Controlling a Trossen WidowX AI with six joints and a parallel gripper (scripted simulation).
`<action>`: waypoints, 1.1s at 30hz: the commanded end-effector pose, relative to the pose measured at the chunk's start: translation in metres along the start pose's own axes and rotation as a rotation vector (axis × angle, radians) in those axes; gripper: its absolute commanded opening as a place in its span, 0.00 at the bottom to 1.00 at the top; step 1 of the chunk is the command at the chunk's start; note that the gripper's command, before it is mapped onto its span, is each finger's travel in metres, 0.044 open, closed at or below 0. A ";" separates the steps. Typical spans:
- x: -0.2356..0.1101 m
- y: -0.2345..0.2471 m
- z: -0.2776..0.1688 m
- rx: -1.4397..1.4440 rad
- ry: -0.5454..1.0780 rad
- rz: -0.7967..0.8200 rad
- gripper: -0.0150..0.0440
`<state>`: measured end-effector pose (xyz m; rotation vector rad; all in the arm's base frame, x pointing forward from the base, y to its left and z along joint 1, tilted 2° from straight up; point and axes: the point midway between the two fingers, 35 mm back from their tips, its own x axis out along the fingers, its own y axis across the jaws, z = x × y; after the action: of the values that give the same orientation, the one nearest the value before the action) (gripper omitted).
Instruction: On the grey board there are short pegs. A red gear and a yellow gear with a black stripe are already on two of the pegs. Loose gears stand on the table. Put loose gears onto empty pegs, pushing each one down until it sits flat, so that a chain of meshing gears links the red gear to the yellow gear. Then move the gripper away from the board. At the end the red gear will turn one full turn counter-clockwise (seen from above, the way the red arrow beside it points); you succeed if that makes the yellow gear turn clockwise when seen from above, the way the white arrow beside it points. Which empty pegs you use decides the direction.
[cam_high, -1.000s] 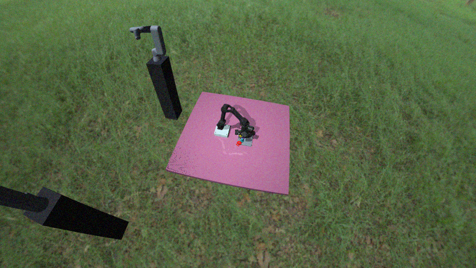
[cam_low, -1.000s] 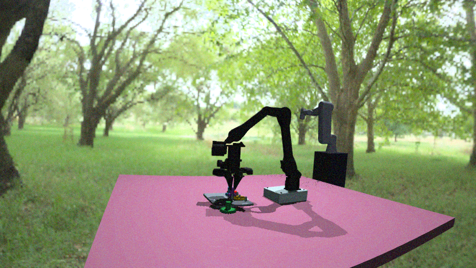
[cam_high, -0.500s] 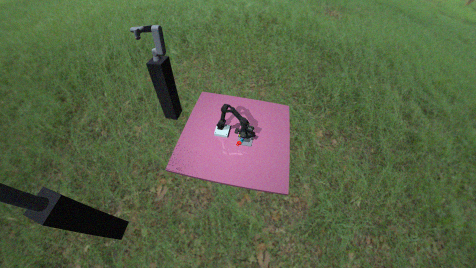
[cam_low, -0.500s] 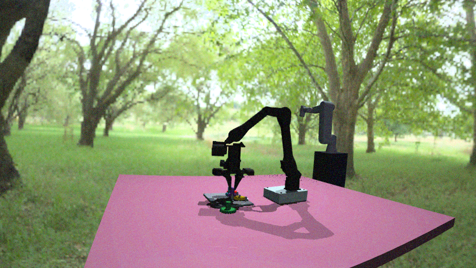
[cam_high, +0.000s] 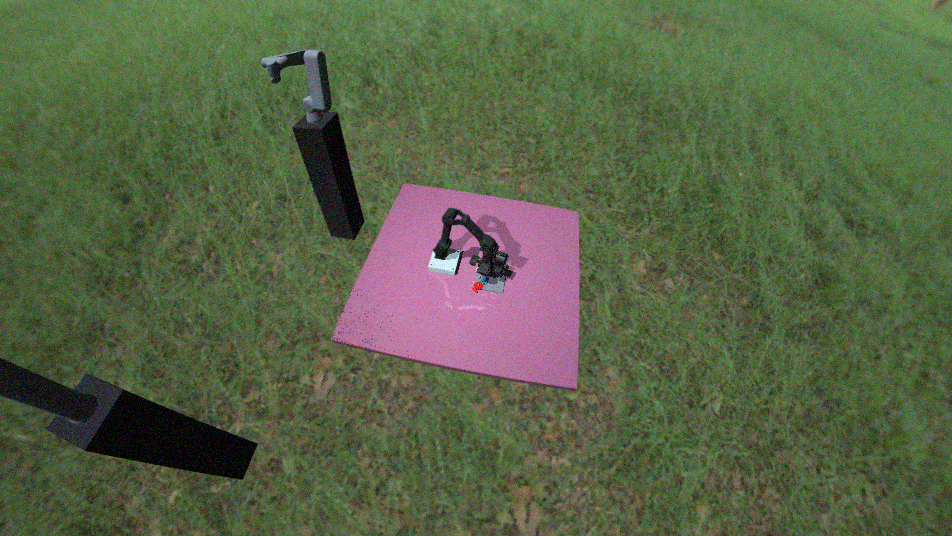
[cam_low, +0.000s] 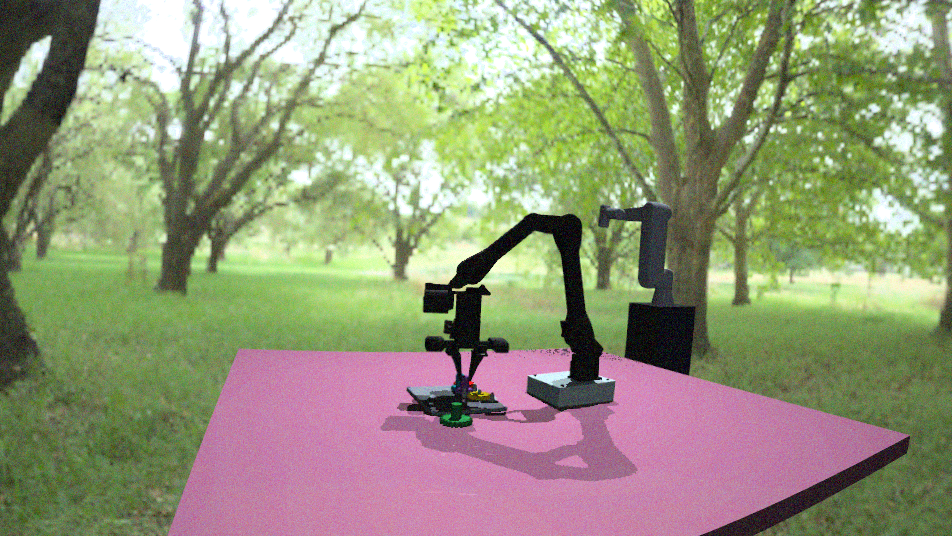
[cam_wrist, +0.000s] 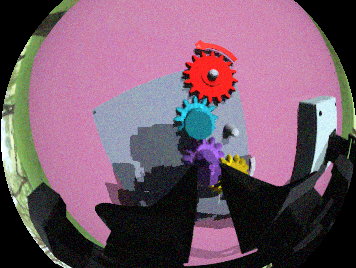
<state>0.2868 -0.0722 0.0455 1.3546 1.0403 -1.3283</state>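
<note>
My gripper is shut on the purple gear, holding it by its handle over the grey board. The purple gear is beside the cyan gear and the yellow gear; whether it sits flat is hidden by the fingers. The cyan gear is on the board between the red gear and the purple one. The yellow gear is partly hidden by my right finger. An empty peg stands right of the cyan gear. A green gear stands on the table in front of the board.
The red arrow curves beside the red gear. The arm's pale base stands on the pink table, beside the board. Dark pedestals with grey arms stand on the grass away from the table.
</note>
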 end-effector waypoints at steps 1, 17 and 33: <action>0.001 -0.002 0.001 -0.078 0.001 -0.001 0.25; 0.003 -0.001 -0.001 -0.452 0.001 -0.001 0.25; 0.000 -0.001 0.002 -0.223 0.001 -0.001 0.49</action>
<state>0.2859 -0.0733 0.0430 1.1412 1.1802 -1.1313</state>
